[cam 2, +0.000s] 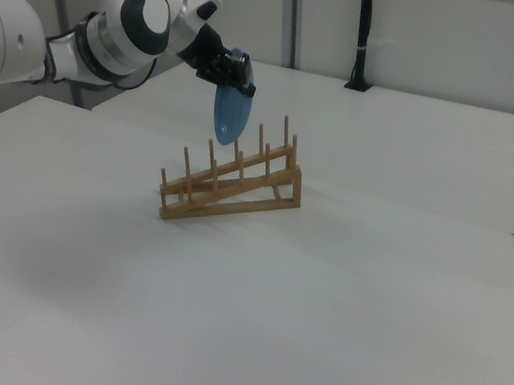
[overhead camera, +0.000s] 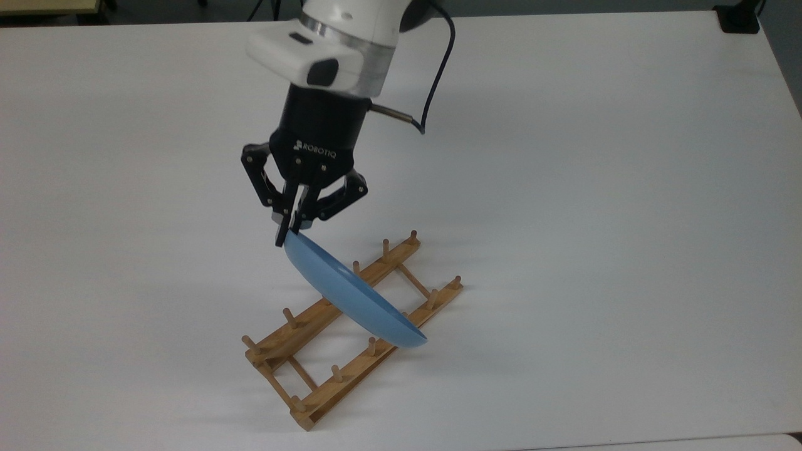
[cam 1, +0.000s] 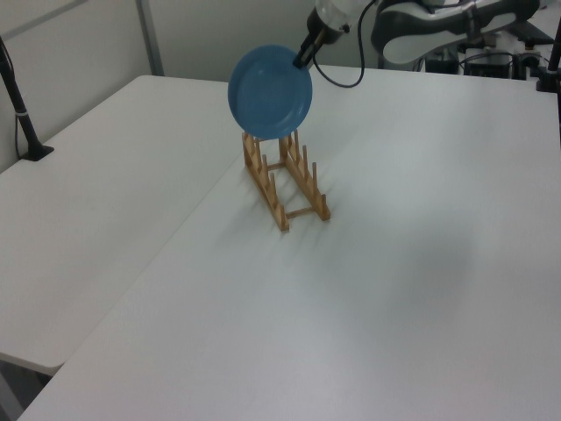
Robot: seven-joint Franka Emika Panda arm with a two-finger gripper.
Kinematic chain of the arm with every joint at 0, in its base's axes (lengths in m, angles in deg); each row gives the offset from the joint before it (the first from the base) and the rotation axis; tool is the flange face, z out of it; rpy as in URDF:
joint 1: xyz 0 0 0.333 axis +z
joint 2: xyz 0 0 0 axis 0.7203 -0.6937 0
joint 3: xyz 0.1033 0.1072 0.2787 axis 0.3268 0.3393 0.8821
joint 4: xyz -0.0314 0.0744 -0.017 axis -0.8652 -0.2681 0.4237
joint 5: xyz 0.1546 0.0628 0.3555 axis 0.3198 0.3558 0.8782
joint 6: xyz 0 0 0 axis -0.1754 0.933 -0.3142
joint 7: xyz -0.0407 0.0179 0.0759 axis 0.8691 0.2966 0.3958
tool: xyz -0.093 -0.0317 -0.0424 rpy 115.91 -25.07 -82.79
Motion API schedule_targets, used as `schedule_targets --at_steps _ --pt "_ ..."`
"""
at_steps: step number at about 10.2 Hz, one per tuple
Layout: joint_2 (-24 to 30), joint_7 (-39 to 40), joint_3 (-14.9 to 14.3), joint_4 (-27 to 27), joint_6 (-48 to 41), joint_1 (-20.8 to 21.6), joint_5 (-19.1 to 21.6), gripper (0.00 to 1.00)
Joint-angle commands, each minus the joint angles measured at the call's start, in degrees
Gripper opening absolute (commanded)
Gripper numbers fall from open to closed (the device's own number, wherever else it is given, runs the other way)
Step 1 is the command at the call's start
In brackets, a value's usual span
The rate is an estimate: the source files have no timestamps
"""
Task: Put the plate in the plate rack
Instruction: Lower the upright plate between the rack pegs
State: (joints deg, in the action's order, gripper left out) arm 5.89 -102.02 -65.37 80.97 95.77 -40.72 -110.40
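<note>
A round light-blue plate (overhead camera: 351,297) hangs nearly on edge from my gripper (overhead camera: 287,235), which is shut on its upper rim. It hangs over the middle of the light-brown wooden plate rack (overhead camera: 294,332), crossing both rails in the top view. In the right view the plate (cam 2: 228,111) has its lower edge about level with the peg tops of the rack (cam 2: 228,193), and the gripper (cam 2: 235,68) is above it. Whether plate and pegs touch I cannot tell. In the left view the plate (cam 1: 270,92) faces the camera above the rack (cam 1: 289,184), with the gripper (cam 1: 302,60) at its upper right.
The rack stands on a white table (overhead camera: 595,219) with wide bare surface on all sides. A second white table (cam 1: 105,175) adjoins it. A black post (cam 1: 22,114) stands clamped at that table's far edge. A black cable (overhead camera: 438,75) trails from the wrist.
</note>
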Motion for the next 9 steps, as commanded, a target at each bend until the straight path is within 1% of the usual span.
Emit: schedule_targets --at_steps 1,3,5,6,7,8,9 --pt "-0.37 -1.16 -0.38 1.30 1.30 0.88 -3.82 0.00" --pt "-0.55 -4.40 -0.20 3.40 1.30 0.97 -9.17 0.00" --pt "-0.47 -12.11 -0.02 5.33 0.61 2.63 -15.67 0.00" --pt "-0.46 -15.54 0.06 5.43 -0.62 3.34 -17.61 0.00" --pt "-0.46 -17.58 -0.02 5.43 -2.37 4.21 -18.93 0.06" --pt "-0.46 -18.12 0.06 5.43 -2.47 4.22 -19.30 0.26" --pt "-0.46 -18.21 0.06 5.43 -2.48 4.22 -19.30 0.53"
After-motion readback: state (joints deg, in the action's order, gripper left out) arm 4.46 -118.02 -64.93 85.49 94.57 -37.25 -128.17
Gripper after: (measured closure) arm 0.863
